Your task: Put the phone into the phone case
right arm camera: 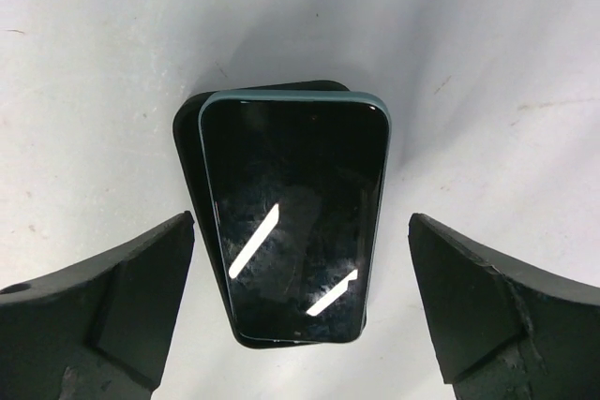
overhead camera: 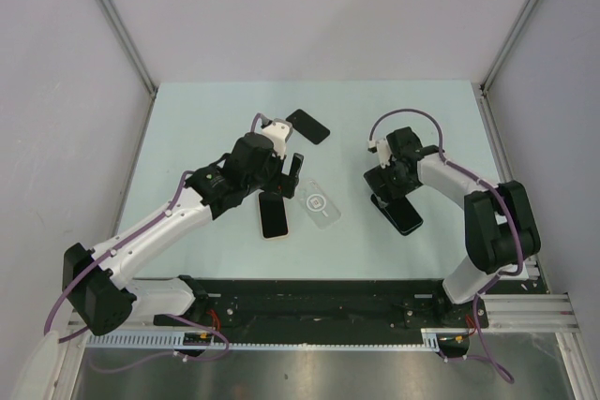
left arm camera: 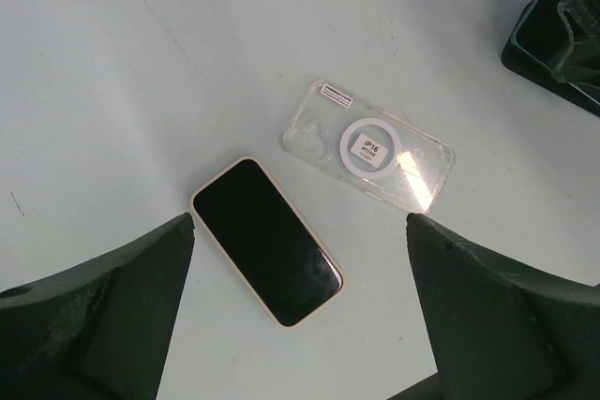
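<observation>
A teal-edged phone point(right arm camera: 295, 213) lies screen up and slightly askew on top of a black phone case point(right arm camera: 190, 175), at the right of the table point(overhead camera: 397, 214). My right gripper point(right arm camera: 302, 217) hovers over it, open, a finger on either side and neither touching. A beige-edged phone point(left arm camera: 267, 241) lies screen up on the table beside a clear phone case point(left arm camera: 370, 147) with a white ring. Above that phone my left gripper point(left arm camera: 300, 220) stands open with nothing between its fingers. From the top view, the left gripper point(overhead camera: 283, 178) sits just behind the beige phone point(overhead camera: 273, 215) and the clear case point(overhead camera: 317, 203).
Another black phone point(overhead camera: 307, 125) lies farther back near the table's middle. The right gripper point(overhead camera: 392, 185) stands a short way right of the clear case. The pale table point(overhead camera: 187, 119) is walled by white panels.
</observation>
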Controlling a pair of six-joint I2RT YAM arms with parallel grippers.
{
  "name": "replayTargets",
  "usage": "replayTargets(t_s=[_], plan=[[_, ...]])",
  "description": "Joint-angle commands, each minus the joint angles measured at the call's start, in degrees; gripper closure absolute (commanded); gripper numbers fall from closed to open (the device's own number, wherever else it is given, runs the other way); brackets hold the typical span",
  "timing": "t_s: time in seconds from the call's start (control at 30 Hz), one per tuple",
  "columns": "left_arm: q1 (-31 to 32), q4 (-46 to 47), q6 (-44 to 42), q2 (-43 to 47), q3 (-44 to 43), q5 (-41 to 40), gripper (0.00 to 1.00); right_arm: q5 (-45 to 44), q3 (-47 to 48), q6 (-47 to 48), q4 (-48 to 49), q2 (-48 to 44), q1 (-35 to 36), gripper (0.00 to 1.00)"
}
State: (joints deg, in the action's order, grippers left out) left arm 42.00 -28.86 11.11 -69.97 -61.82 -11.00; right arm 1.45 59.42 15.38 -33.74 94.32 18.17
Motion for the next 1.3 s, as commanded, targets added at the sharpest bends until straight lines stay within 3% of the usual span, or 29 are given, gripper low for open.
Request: replayTargets(t_s=[0.0,0.43,0.87,1.07,1.27], plan=[[0.1,0.5,1.0,0.6,-0.1,-1.0,0.01,0.5,0.1,0.8,-0.6,-3.8,0.5,0.00],[0.3,0.5,1.0,0.7,-0.1,-0.9,0.01,4.7,-0.1,5.1,0.3,-1.3,1.2,0.00],[0.2,0.5,1.0,0.5,-0.1,-1.1,0.02,0.0,-0.2,3.9,2.4,4.4,1.8,0.00],[0.2,0.5,1.7,0.4,-0.1,-1.4,0.02,1.1,-0.2,-2.9,3.3,4.8,1.1,0.07],[0.2,0.6,2.9,0.2,-0.1,-1.4,0.03,0.8,-0.2,-16.8,5.1,5.9,2.2,0.23]])
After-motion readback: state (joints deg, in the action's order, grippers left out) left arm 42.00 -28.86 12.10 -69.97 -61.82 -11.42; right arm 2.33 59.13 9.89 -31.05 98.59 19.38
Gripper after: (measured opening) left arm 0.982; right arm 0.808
